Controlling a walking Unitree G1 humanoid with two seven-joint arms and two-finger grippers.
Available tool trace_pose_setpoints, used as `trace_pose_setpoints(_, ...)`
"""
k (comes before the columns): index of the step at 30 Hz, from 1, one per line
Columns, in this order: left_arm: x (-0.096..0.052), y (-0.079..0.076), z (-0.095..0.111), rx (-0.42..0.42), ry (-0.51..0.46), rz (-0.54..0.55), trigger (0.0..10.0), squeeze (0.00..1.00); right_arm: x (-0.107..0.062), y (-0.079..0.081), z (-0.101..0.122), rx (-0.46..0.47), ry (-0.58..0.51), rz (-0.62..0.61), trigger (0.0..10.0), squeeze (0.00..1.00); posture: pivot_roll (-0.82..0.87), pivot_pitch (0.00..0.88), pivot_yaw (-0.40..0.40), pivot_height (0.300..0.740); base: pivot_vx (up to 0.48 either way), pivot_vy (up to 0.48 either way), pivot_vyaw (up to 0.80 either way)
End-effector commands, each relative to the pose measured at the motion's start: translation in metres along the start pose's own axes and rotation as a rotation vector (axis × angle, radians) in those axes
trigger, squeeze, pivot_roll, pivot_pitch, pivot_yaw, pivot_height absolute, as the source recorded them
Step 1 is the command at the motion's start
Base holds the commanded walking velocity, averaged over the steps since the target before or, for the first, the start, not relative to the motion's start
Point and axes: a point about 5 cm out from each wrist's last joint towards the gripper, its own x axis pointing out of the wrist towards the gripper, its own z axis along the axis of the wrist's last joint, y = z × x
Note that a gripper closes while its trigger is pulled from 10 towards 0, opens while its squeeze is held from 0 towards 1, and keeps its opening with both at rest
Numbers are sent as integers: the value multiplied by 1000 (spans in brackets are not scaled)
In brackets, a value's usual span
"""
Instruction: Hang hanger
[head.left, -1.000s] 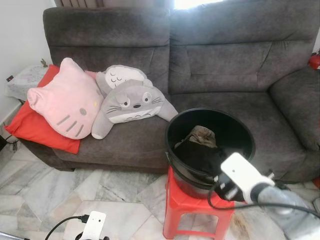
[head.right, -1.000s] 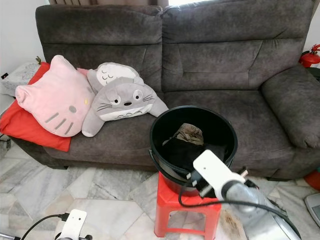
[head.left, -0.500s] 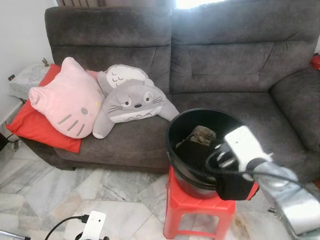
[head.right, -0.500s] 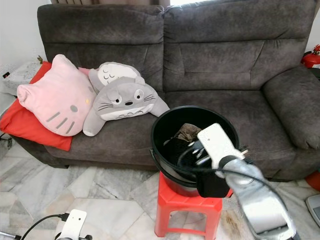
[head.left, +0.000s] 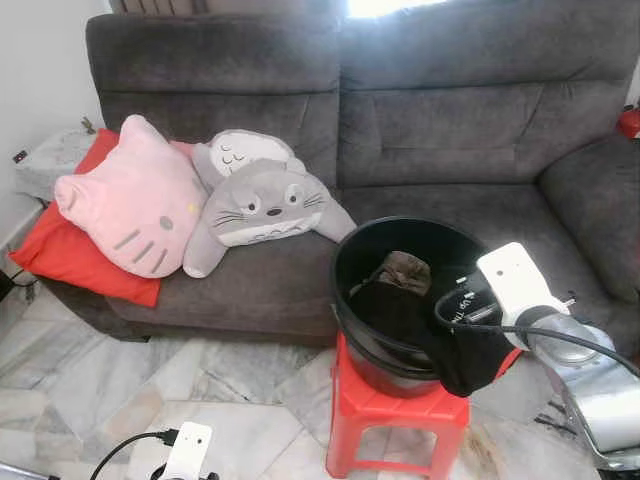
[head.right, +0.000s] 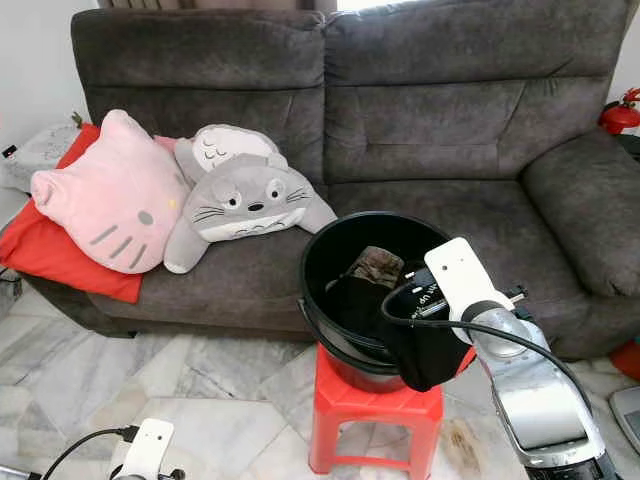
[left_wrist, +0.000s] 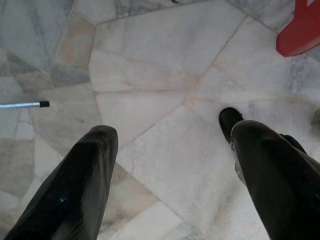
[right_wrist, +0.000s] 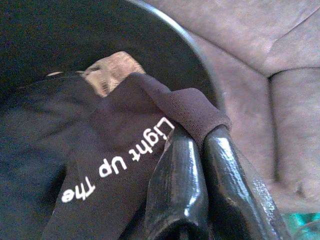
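Observation:
A black bucket (head.left: 400, 221) stands on a red stool (head.left: 372, 408) in front of the sofa. My right gripper (right_wrist: 199, 138) is shut on the hem of a black garment (head.left: 468, 352) printed with white letters "Light Up The" (right_wrist: 120, 160). The garment hangs over the bucket's front right rim, half in and half out. More dark clothes and a brown cloth (head.left: 405, 270) lie inside the bucket. No hanger can be made out. My left gripper (left_wrist: 172, 131) hangs open above the marble floor, holding nothing.
A dark grey sofa (head.left: 450, 130) fills the background, with a pink cat cushion (head.left: 130, 200), a grey plush (head.left: 265, 205) and a red cushion (head.left: 70, 255) on its left seat. A red extinguisher (head.right: 620, 115) stands at the far right. Marble floor (head.left: 80, 390) lies in front.
My right gripper has risen from the bucket's front and moved right, dragging the black garment up over the rim. The left arm has stayed still.

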Motion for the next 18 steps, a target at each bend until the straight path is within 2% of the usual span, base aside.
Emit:
trace_pose_setpoints(1,0,4,-3,-5,13,15,10000,0,2,-30,9,-29,-44,-126,0,0,-306,0,78,740,0,0,0)
trace_pose_setpoints(7,0,3,-3,-7,12,16,10000,0,9,-79,37,75,-168,-257,0,0,-307,0,77,740,0,0,0)
trace_pose_setpoints(9,0,3,-3,-7,12,16,10000,0,11,-85,40,102,-181,-267,0,0,-307,0,77,740,0,0,0)
trace_pose_setpoints(11,0,3,-3,-7,11,15,10000,0,20,-98,44,70,-177,-299,0,0,-311,0,80,740,0,0,0)
trace_pose_setpoints(12,0,3,-3,-7,11,15,10000,0,20,-98,44,70,-177,-299,0,0,-311,0,80,740,0,0,0)
trace_pose_setpoints(14,0,2,-2,-7,10,15,10000,0,32,-110,49,57,-178,-342,0,0,-309,0,79,740,0,0,0)
trace_pose_setpoints(18,0,2,-2,-14,8,18,10000,0,38,-108,53,54,-190,-345,0,0,-305,0,77,740,0,0,0)
